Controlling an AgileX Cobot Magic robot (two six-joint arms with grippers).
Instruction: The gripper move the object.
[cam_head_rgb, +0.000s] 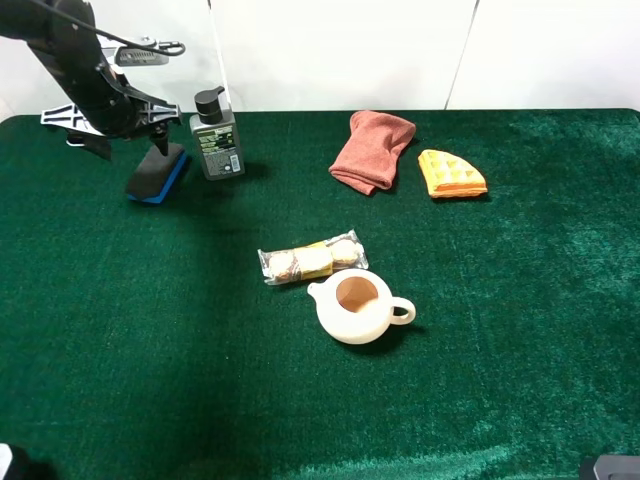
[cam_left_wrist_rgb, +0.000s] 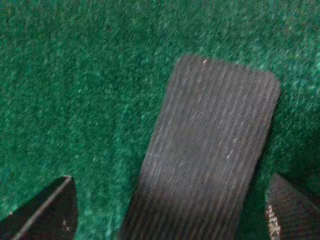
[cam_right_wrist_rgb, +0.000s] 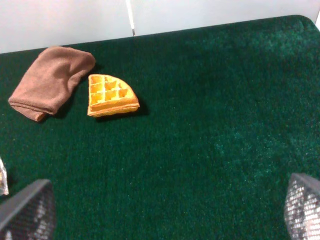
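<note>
The object, a dark grey felt-topped block with a blue base (cam_head_rgb: 158, 175), lies on the green cloth at the far left, next to a pump bottle. My left gripper (cam_head_rgb: 153, 137) hangs just above its far end. In the left wrist view the block's felt top (cam_left_wrist_rgb: 205, 150) fills the space between my two black fingertips (cam_left_wrist_rgb: 50, 212), with green cloth showing on both sides; the left gripper (cam_left_wrist_rgb: 172, 182) is open and not gripping it. My right gripper (cam_right_wrist_rgb: 170, 182) is open and empty, raised at the near right (cam_head_rgb: 610, 468).
A grey pump bottle (cam_head_rgb: 216, 138) stands right beside the block. A folded brown cloth (cam_head_rgb: 372, 148) and a waffle piece (cam_head_rgb: 451, 174) lie at the back. A wrapped snack pack (cam_head_rgb: 312, 258) and a cream teapot (cam_head_rgb: 355, 306) sit mid-table.
</note>
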